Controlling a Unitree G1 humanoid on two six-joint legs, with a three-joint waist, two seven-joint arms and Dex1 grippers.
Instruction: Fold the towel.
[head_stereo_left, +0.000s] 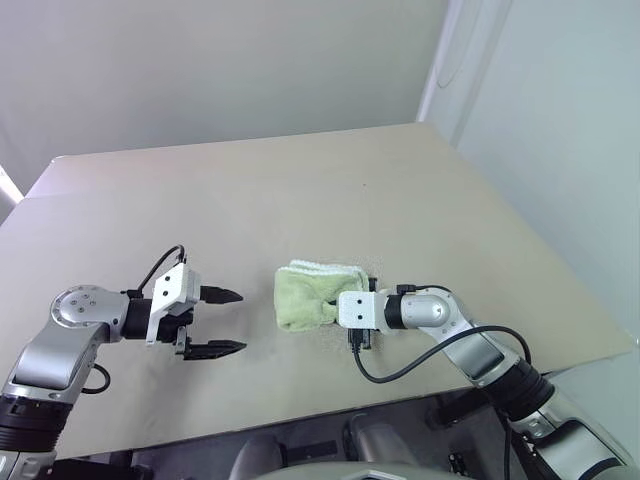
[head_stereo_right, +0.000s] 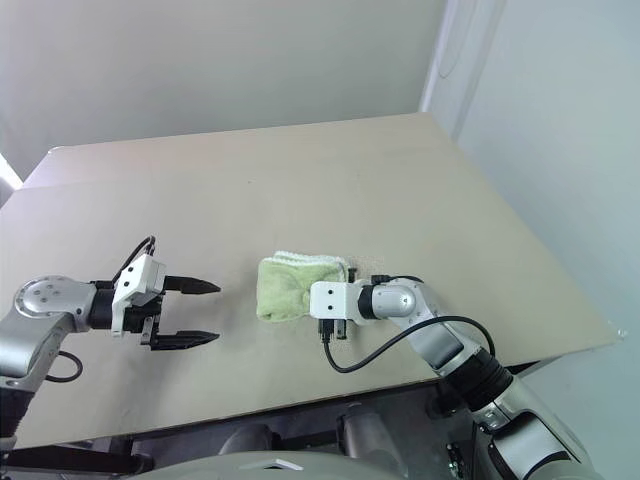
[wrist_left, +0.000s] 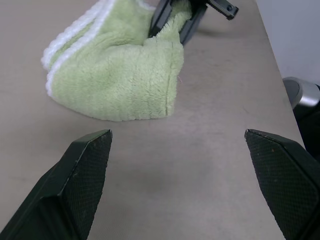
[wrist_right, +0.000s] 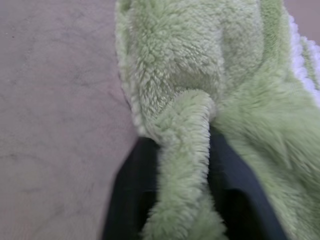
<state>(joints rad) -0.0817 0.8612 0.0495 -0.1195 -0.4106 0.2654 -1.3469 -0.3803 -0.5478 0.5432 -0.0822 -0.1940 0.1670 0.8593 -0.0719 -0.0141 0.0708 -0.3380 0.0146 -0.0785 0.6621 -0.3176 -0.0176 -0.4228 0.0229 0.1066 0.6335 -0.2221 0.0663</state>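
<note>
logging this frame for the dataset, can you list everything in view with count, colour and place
towel: one, pale lime green with white stitched edging, bunched in a folded heap near the middle of the table's near half, one fold pinched from its right side
table: one, light beige, spanning the whole work area, bare apart from the towel
wall: pale grey-white, behind the table's far edge
left gripper: one, black fingers on a white and silver wrist, jaws wide open, hovering left of the towel and apart from it
right gripper: one, black fingers, shut on a fold of the towel at its right side; a black cable loops from its wrist
</note>
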